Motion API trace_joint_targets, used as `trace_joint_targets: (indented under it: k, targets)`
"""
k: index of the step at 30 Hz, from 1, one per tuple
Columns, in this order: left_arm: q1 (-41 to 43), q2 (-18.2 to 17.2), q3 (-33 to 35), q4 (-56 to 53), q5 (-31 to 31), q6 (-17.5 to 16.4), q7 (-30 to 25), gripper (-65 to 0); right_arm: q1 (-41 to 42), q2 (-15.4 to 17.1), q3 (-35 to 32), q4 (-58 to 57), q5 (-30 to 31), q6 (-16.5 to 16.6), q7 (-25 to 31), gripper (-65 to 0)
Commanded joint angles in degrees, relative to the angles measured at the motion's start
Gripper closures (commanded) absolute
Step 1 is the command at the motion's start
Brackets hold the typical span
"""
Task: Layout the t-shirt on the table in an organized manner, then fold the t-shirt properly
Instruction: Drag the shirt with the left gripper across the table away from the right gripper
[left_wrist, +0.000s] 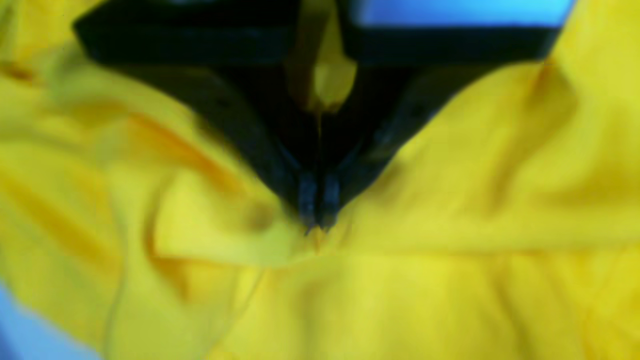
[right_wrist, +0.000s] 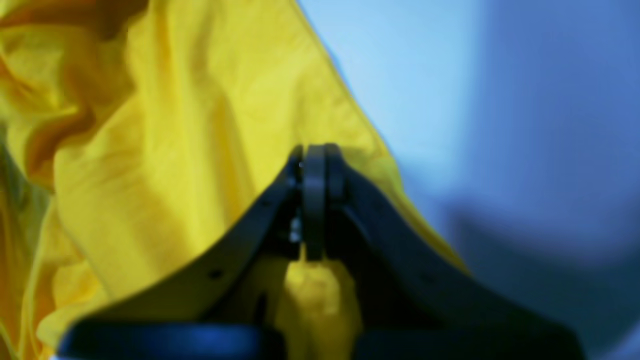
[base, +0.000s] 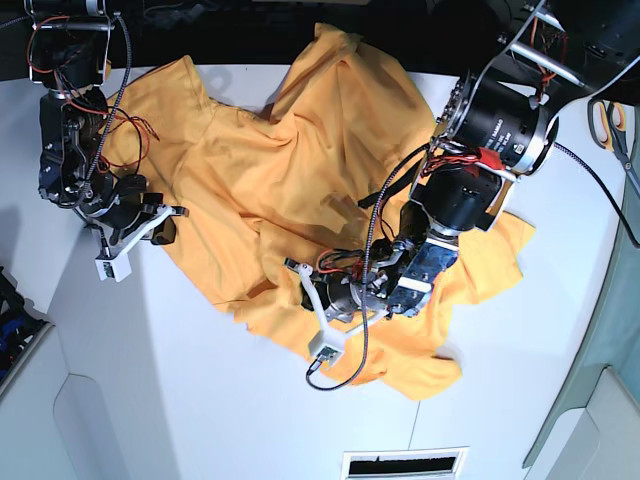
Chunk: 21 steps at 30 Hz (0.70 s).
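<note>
Still early — t-shirt sprawled rumpled across centre frame on the table, not yet flattened (folding untouched). Left gripper and right gripper both closed, pinching yellow cloth.

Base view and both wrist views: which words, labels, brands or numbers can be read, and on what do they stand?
No text can be read in any view.
The t-shirt shows no print.
Both wrist views are too blurred to show writing.
The left arm's grey motor housing bears small marks, too small to read.
</note>
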Motion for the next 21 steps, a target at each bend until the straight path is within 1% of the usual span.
trace_joint_targets:
  k: [1, 3, 6, 12, 15, 18, 19, 21]
  targets:
    - [-2.1, 0.7, -0.1, -0.9, 1.2, 1.4, -0.6, 0.0, -1.1, 0.5, -0.1, 0.3, -0.9, -0.1, -2.9, 0.0]
    - [-2.1, 0.7, -0.1, -3.6, 3.0, 3.7, -1.0, 0.0, -2.5, 0.7, 0.1, 0.6, -0.9, -0.1, -4.2, 0.0]
    - [-2.3, -0.6, -0.1, -4.5, 4.3, 5.8, -1.0, 0.0, -4.5, 0.7, 0.6, 0.7, -0.9, 0.0, -5.0, 0.0]
    - [-3.1, -4.3, -0.1, -4.5, 4.6, 6.0, 0.1, 0.0, -9.8, 1.3, 1.4, 3.0, -0.9, 0.0, -5.0, 0.0]
    - [-3.6, -5.7, -0.1, -4.5, 4.7, 5.9, 0.3, 0.0, -12.1, 1.9, 1.4, 5.7, -0.9, 0.0, -4.8, 0.0]
    - [-4.2, -5.9, -0.1, -4.5, 4.7, 5.5, 1.1, 0.0, -13.6, 1.9, 1.5, 8.7, -0.7, 0.0, -4.7, 0.0]
    - [-4.5, -5.9, -0.1, -4.5, 4.6, 4.5, 1.5, 0.0, -13.7, 1.9, 1.5, 9.6, -0.6, 0.0, -4.5, 0.0]
    - [-4.8, -5.7, -0.1, -3.4, 4.6, 1.4, 2.2, 0.0, -13.6, 1.8, 1.5, 11.4, -0.2, 0.0, -4.3, 0.0]
